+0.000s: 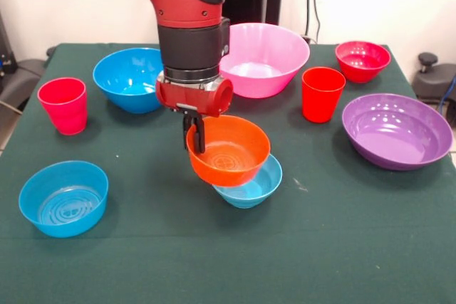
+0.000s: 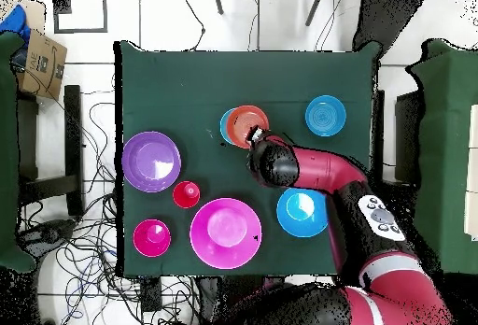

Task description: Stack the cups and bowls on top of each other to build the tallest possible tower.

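My gripper (image 1: 194,138) is shut on the back-left rim of the small orange bowl (image 1: 229,149), one finger inside and one outside. That bowl is tilted and sits over the small light-blue bowl (image 1: 251,186), covering its back left part; I cannot tell whether they touch. In the overhead view the orange bowl (image 2: 246,124) covers most of the light-blue bowl (image 2: 225,127), with the gripper (image 2: 255,140) at its rim. A pinkish-red cup (image 1: 63,105) stands at the left and an orange-red cup (image 1: 322,93) at the right. No other pile shows.
On the green table (image 1: 342,247) are a deep blue bowl (image 1: 132,78), a large pink bowl (image 1: 262,58), a small red bowl (image 1: 363,60), a wide purple bowl (image 1: 396,130) and a small blue bowl (image 1: 63,197), each standing alone.
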Available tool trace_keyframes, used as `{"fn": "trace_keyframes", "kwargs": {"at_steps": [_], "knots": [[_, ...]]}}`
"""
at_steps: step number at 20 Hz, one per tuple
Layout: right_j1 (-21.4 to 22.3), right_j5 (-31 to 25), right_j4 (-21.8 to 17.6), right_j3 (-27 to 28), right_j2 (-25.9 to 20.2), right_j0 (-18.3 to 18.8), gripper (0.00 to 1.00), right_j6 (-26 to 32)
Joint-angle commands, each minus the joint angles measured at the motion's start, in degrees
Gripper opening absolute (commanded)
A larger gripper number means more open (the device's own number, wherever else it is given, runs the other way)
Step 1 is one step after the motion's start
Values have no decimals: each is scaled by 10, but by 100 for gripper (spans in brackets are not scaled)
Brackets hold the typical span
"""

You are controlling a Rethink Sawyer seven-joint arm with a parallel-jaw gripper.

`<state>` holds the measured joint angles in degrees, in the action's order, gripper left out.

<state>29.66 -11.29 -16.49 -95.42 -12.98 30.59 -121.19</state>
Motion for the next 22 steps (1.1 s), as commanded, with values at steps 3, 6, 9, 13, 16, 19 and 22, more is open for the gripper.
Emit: {"fn": "trace_keyframes", "kwargs": {"at_steps": [3,6,9,13,16,19,22], "knots": [[-3,-11,2,-47,-22,-35,0,-46],[-2,-2,4,-55,-20,-39,0,-53],[-4,4,6,-63,-23,-40,0,-57],[-5,8,7,-65,-21,-43,0,-57],[-10,15,1,-59,-16,-42,0,-52],[-18,18,-5,-48,-13,-39,0,-44],[-19,12,-7,-41,-17,-30,0,-35]]}}
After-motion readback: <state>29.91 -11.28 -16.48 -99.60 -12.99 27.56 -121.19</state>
